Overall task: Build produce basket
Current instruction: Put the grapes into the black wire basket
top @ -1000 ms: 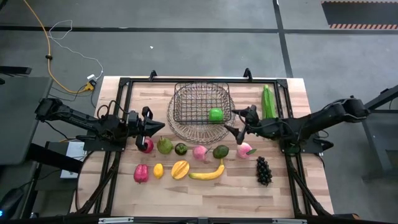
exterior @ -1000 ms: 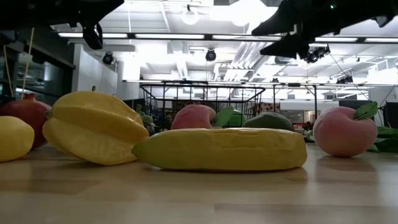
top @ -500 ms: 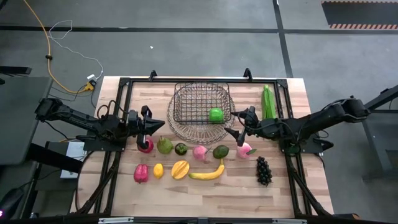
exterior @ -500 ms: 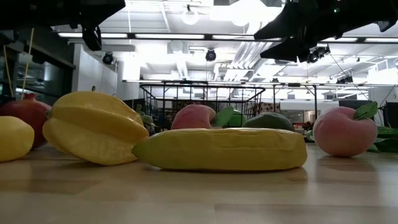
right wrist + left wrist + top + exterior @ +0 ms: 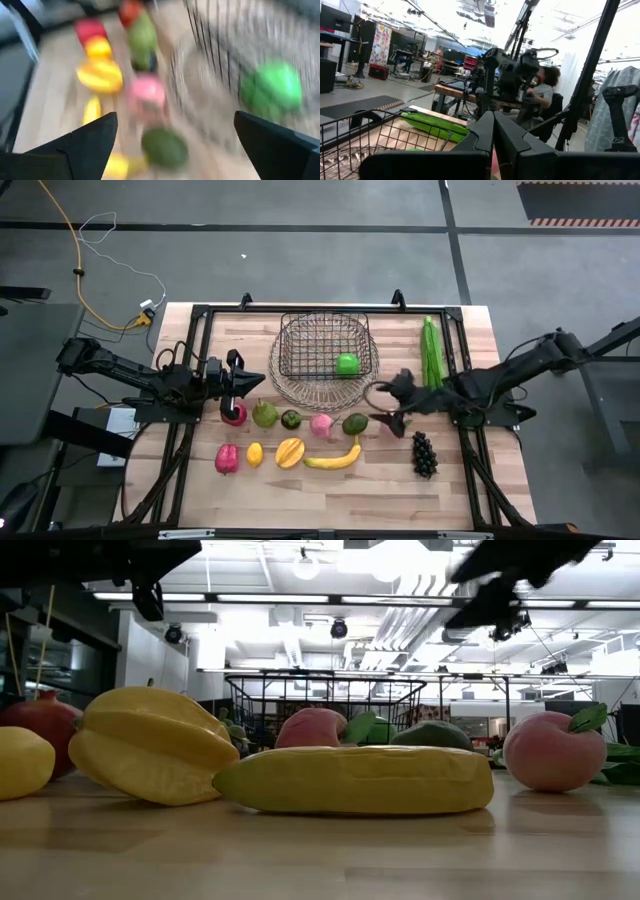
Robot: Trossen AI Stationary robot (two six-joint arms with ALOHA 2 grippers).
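Nearest the table's front edge, a row of produce is lying untouched: a red pepper-like fruit (image 5: 227, 458), a small yellow lemon (image 5: 255, 453), a ribbed yellow starfruit (image 5: 290, 451), a curved yellow banana (image 5: 335, 459) and a bunch of dark grapes (image 5: 424, 453). Just behind them, a second row is waiting: a red apple (image 5: 234, 414), a green pear-shaped fruit (image 5: 264, 414), a small dark round fruit (image 5: 291, 419), a pink peach (image 5: 321, 424) and a green avocado (image 5: 355, 423).

The right gripper (image 5: 392, 402) is hanging over this second row, just beside the avocado, its fingers spread wide apart in its wrist view and holding nothing. The left gripper (image 5: 250, 383) is held high above the table, pointing level to the right, with its fingers pressed together (empty, as far as can be seen).

Farther back, the dark wire-grid basket (image 5: 300, 340) is sitting at the table's far middle, holding only a bright green apple (image 5: 347, 363). A long green husk (image 5: 431, 345) is lying beside it to the right.

By this count the job is barely begun: one piece in, roughly a dozen still out on the wood.
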